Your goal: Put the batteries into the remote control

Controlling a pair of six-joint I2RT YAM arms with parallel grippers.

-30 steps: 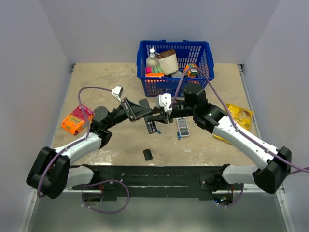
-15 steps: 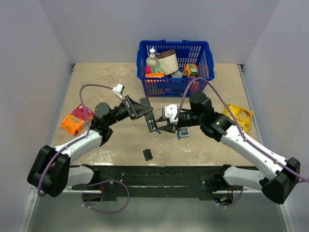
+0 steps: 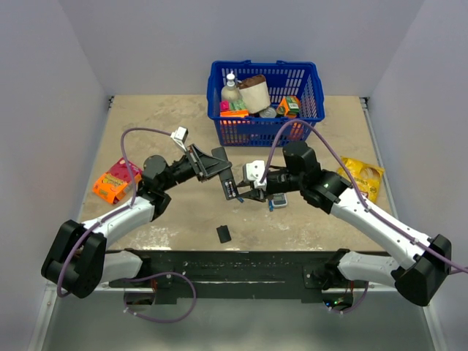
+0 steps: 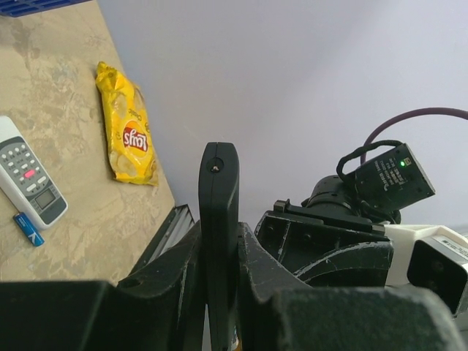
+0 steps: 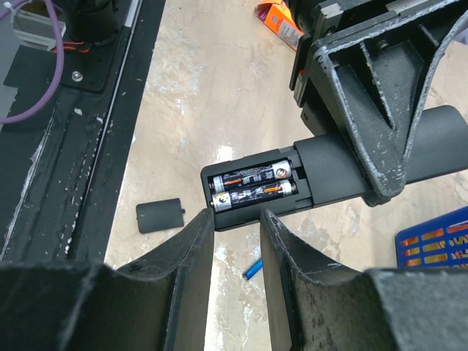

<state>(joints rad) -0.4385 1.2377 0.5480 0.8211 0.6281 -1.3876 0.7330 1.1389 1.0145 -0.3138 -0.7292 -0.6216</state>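
My left gripper [image 3: 221, 174] is shut on the long black remote control [image 3: 229, 187] and holds it above the table; the wrist view shows its jaws [image 4: 219, 235] clamping the remote's edge [image 4: 219, 183]. The remote's open compartment [image 5: 252, 187] faces my right wrist camera, with two black, orange-printed cells side by side in it. My right gripper [image 3: 246, 192] is open and empty, its fingertips [image 5: 235, 219] just below the remote's open end. A blue battery [image 5: 252, 269] lies on the table, also seen in the top view [image 3: 271, 205]. The black back cover [image 3: 224, 234] lies nearer the bases.
A white-grey remote [image 4: 29, 179] lies beside the blue battery, partly under my right arm. A blue basket [image 3: 267, 130] of groceries stands at the back. An orange packet [image 3: 113, 183] lies at the left, a yellow chips bag [image 3: 363, 175] at the right.
My right gripper has swung down and towards the near side, from behind the remote to its open end. The left gripper keeps hold of the remote, almost still.
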